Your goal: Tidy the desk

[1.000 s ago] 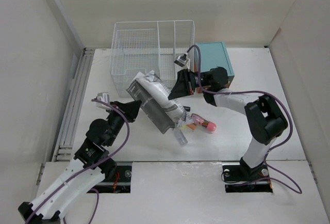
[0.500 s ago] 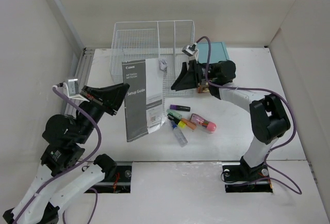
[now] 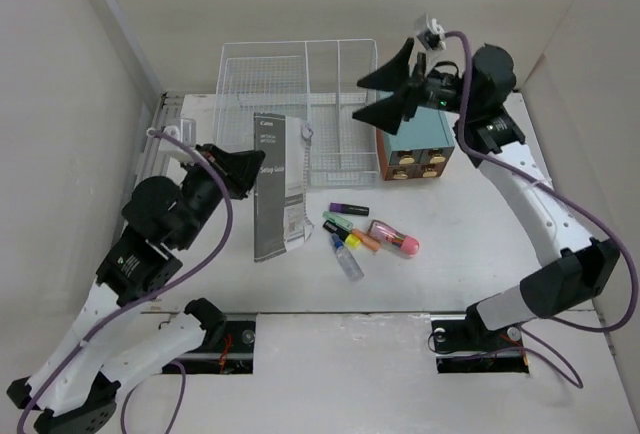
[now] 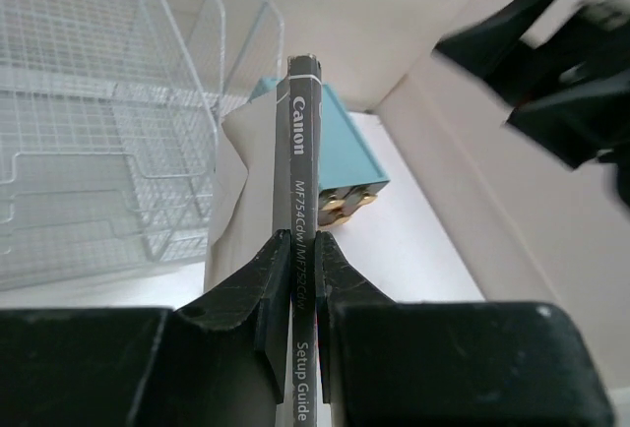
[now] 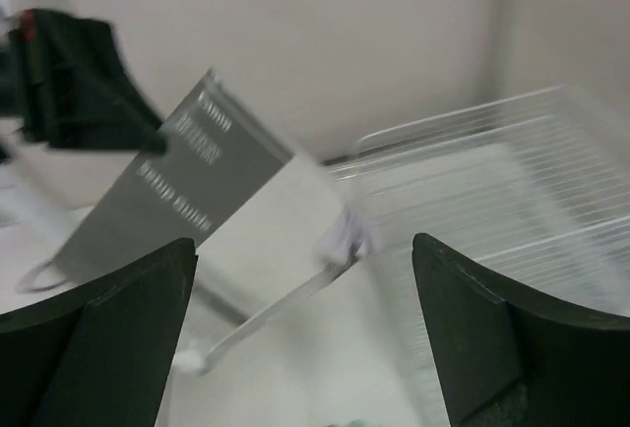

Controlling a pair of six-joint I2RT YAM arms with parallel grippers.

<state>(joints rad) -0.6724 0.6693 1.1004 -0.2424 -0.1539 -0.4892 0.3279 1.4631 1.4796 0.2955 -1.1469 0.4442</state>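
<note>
Overhead, the left arm is bending up from the lower left of the frame, elbow raised and wrist pointing toward the centre. The left gripper (image 3: 243,168) is pinching the left edge of a thin grey-and-white printed booklet (image 3: 278,190). In the left wrist view its black fingers (image 4: 258,284) are pressing together on the booklet's spine, with the booklet (image 4: 299,152) standing edge-on between them. From above, the booklet's upper end is overlapping the front of the white wire basket organizer (image 3: 300,104); whether its lower end is touching the tabletop cannot be told.

The right arm is stretching from the lower right of the frame to the upper centre, with its wrist high above the teal box of small drawers (image 3: 425,140). The right gripper (image 3: 383,96) is pointing left with its fingers spread wide apart, holding nothing. Its wrist view is blurred, with the dark fingertips (image 5: 118,319) standing far apart at the bottom corners, and the booklet (image 5: 187,181) and the basket (image 5: 492,181) showing between them.

The large flat white desk (image 3: 480,254) is filling the middle of the overhead frame. A loose cluster of coloured markers (image 3: 365,234) is lying at its centre, right of the booklet and below the basket.
</note>
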